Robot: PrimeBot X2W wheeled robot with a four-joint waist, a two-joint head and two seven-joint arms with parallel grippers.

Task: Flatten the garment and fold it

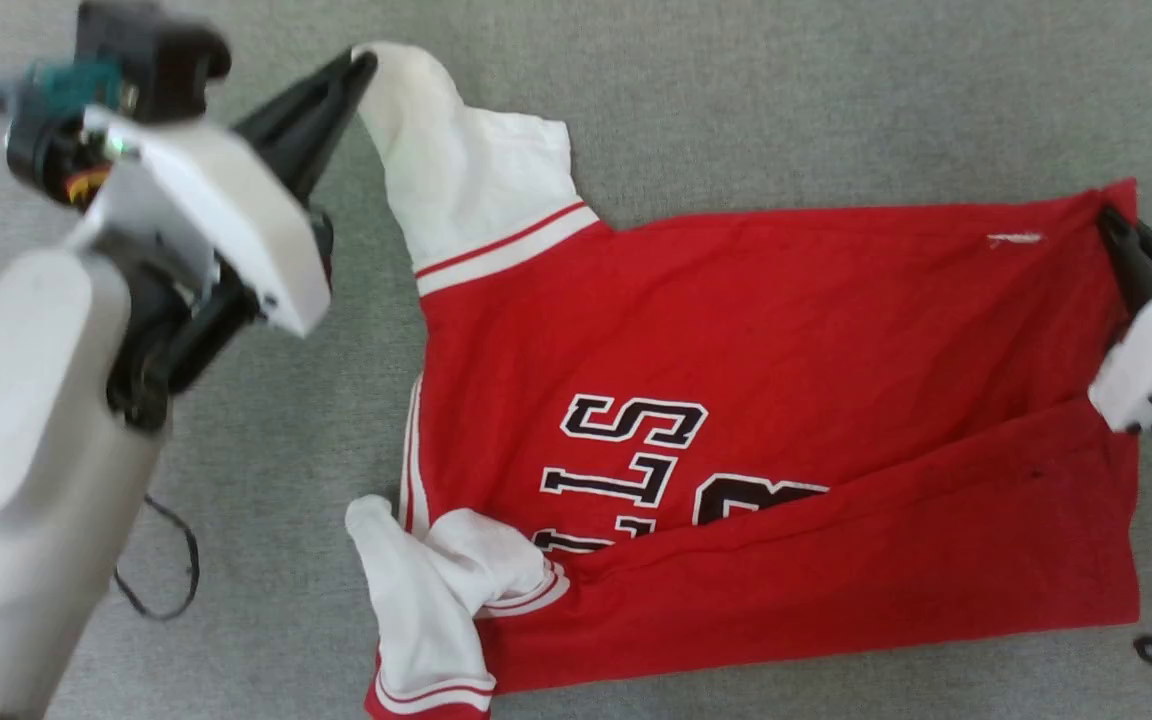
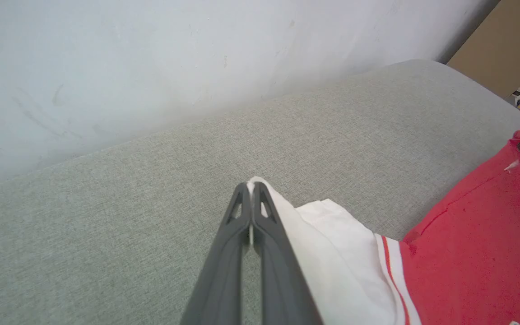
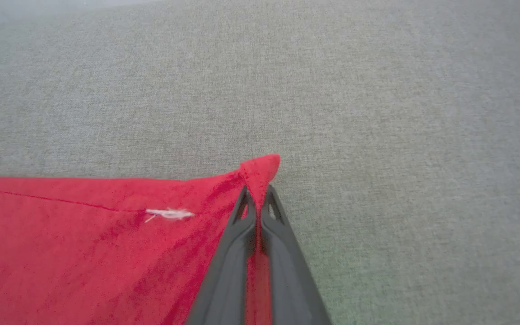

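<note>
The garment (image 1: 776,380), a red jersey T-shirt with white sleeves and black block letters, lies sideways on the grey surface, its near long edge folded over the letters. My left gripper (image 1: 361,65) is shut on the tip of the far white sleeve (image 2: 327,243), lifting it at the upper left. My right gripper (image 1: 1111,225) is shut on the far red hem corner (image 3: 260,174) at the right. The near sleeve (image 1: 431,600) lies crumpled at the lower left of the shirt.
The grey fabric surface (image 1: 786,100) spreads all round the shirt. A pale wall (image 2: 151,67) rises behind its far edge in the left wrist view, with a brown panel (image 2: 499,49) at the right. A dark cable (image 1: 171,560) loops beside my left arm.
</note>
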